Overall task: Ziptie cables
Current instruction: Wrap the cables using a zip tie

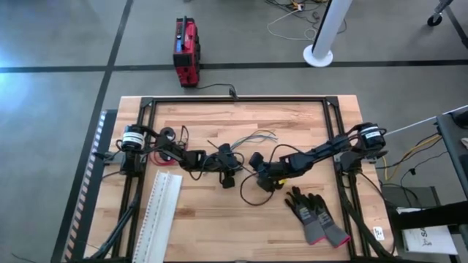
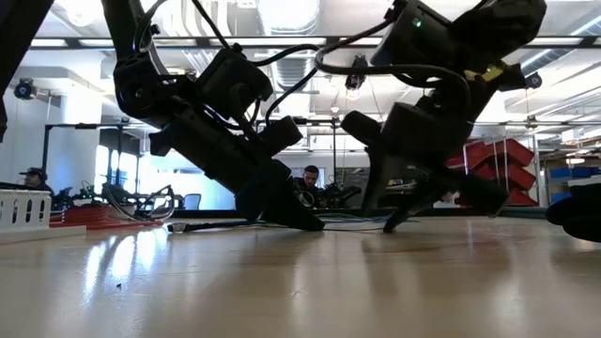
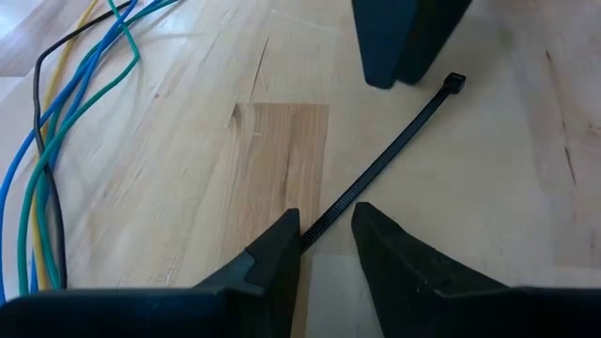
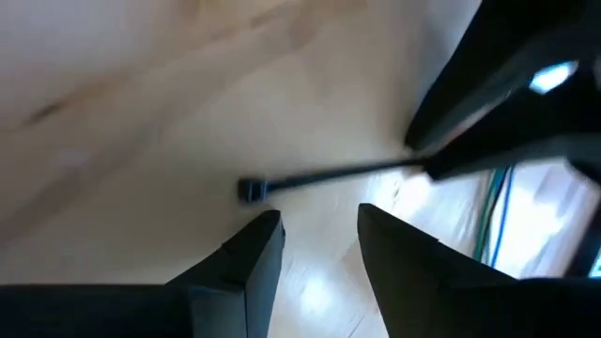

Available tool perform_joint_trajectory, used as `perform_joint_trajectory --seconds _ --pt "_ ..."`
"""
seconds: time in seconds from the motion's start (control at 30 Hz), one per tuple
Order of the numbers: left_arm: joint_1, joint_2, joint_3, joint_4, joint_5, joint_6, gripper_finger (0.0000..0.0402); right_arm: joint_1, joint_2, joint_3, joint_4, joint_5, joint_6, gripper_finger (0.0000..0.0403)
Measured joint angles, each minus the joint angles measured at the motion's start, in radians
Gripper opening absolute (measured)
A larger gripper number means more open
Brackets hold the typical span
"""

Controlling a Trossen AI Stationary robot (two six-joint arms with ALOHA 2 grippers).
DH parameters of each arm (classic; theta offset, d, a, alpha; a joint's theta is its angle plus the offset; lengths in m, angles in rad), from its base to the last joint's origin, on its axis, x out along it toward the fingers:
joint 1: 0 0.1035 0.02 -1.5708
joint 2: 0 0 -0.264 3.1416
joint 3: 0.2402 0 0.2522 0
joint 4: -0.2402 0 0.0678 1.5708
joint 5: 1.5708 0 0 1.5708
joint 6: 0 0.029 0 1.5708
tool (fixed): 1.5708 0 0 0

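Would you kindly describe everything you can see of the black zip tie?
The zip tie is a thin, straight black strap, plastic by its look, ridged along its length, with a small square head at one end. It lies flat and unfastened on the wooden table. Its tail end sits between the left claw's fingers, which are slightly apart. The right claw, open, is close by the head. The coloured wires lie apart from it.

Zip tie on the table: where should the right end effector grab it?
Probably just behind the head of the zip tie, from above, fingers straddling the strap. It lies flat; its tail runs between the left end effector fingers, the right end effector hovers beside the head.
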Motion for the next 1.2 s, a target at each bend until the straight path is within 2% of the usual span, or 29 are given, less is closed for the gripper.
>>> perform_joint_trajectory --seconds 0.57,0.7,0.93,1.2 --pt "0.0 0.0 0.0 0.0 0.002 0.0 0.0098 0.021 0.071 -0.001 0.244 -0.081 -0.041 0.0087" --pt "0.0 0.0 0.0 0.0 0.002 0.0 0.0098 0.016 0.072 -0.001 0.256 -0.119 -0.054 0.0077" --pt "0.0 0.0 0.0 0.0 0.002 0.0 0.0098 0.005 0.073 -0.002 0.26 -0.126 -0.044 0.0058" --pt "-0.001 0.0 0.0 0.0 0.002 0.0 0.0098 -0.01 0.033 -0.003 0.203 -0.073 0.044 0.0054"
